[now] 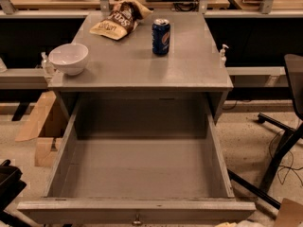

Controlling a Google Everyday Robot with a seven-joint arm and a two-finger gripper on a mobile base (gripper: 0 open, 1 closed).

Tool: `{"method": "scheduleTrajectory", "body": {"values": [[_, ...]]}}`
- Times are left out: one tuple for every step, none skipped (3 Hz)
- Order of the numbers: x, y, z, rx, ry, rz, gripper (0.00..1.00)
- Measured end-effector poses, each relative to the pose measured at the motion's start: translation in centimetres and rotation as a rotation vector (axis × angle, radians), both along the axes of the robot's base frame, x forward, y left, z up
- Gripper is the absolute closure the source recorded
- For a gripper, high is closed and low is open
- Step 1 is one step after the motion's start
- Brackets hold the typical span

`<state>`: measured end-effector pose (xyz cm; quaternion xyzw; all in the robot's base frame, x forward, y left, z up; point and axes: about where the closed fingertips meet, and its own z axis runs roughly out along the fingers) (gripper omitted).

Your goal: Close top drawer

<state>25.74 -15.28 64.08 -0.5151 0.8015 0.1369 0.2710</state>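
Camera view, the only one: the top drawer (137, 174) is wide open, pulled out toward the camera from under the grey cabinet top (142, 72). I look straight down into its deep grey box. Its flat front panel runs along the bottom edge of the frame, and the small round knob (137, 220) sits at the panel's centre, just above the frame edge.

On the cabinet top, a white bowl (69, 58) sits at the front left corner. A blue can (161, 30) stands upright toward the back, right of centre. A crumpled snack bag (116, 21) lies at the back left, close to the can but not touching it.

On the floor, cardboard (40, 126) leans beside the cabinet on the left, and a black office chair (286, 126) stands well off to the right.

My claw is outside this view, so I cannot tell whether it is released or clenched.
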Motion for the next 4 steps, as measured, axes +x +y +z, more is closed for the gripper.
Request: {"method": "scheduleTrajectory", "body": {"values": [[4.5, 0.6, -2.3, 0.028, -0.082, 0.015, 1.00], [5.5, 0.7, -2.6, 0.028, -0.098, 0.016, 1.00], [8.8, 0.0, -3.0, 0.020, -0.125, 0.009, 1.00], [8.7, 0.0, -3.0, 0.020, -0.125, 0.009, 1.00]]}}
